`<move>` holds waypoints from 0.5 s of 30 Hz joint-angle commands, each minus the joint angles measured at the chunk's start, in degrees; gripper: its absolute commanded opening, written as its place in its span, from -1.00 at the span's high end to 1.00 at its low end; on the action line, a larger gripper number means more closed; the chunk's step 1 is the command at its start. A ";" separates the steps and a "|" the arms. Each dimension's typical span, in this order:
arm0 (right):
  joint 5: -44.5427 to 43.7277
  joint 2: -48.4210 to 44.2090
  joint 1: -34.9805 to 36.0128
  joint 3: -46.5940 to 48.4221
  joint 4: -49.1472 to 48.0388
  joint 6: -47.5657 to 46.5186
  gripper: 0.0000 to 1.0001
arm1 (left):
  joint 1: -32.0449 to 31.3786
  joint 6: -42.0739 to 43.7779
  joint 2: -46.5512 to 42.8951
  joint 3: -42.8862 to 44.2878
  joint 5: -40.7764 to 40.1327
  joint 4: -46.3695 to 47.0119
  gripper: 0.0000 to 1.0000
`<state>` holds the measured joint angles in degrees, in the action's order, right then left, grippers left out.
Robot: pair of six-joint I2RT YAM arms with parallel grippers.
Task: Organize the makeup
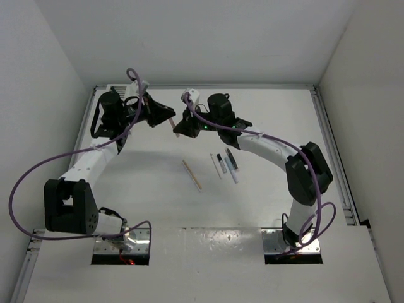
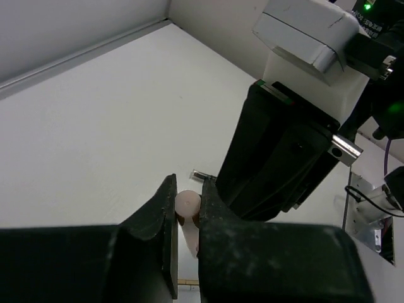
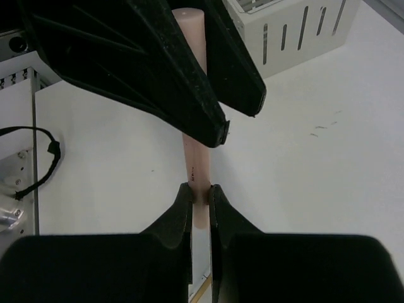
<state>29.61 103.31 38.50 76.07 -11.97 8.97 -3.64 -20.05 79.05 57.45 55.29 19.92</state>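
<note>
Right wrist shows peach stick [image 3: 196, 165] lengthwise (left: end-on).

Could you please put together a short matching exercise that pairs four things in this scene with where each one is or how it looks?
Things:
1. peach stick
2. tan wooden stick
3. white box
4. shorter sticks

Places or states:
A. lies by itself on the table
B. has slots in its wall
C. held by the left pincer and the right pincer
D. lie close together

Pairs: 1-C, 2-A, 3-B, 4-D
</note>
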 commanded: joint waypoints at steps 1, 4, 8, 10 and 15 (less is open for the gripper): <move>2.21 -0.12 0.44 2.24 -4.29 1.14 1.00 | 0.21 2.21 1.11 2.22 -2.55 0.04 0.93; 1.78 0.58 0.09 2.59 -4.29 2.18 0.97 | 1.44 2.92 1.73 3.63 -3.96 -0.76 1.00; -1.22 1.90 -1.58 2.32 -5.87 6.32 -0.72 | 3.45 6.32 3.73 8.01 -6.50 -2.15 1.00; -2.61 2.60 -3.86 2.94 -5.09 8.51 -1.00 | 4.51 9.84 5.06 10.91 -10.53 -3.66 1.00; -8.92 0.41 -9.05 1.01 4.80 8.71 -1.00 | 9.78 20.90 13.47 21.53 -26.43 -1.39 1.00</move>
<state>26.46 105.93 32.84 76.42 -12.62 16.62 2.87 -8.16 88.36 72.49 40.29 15.77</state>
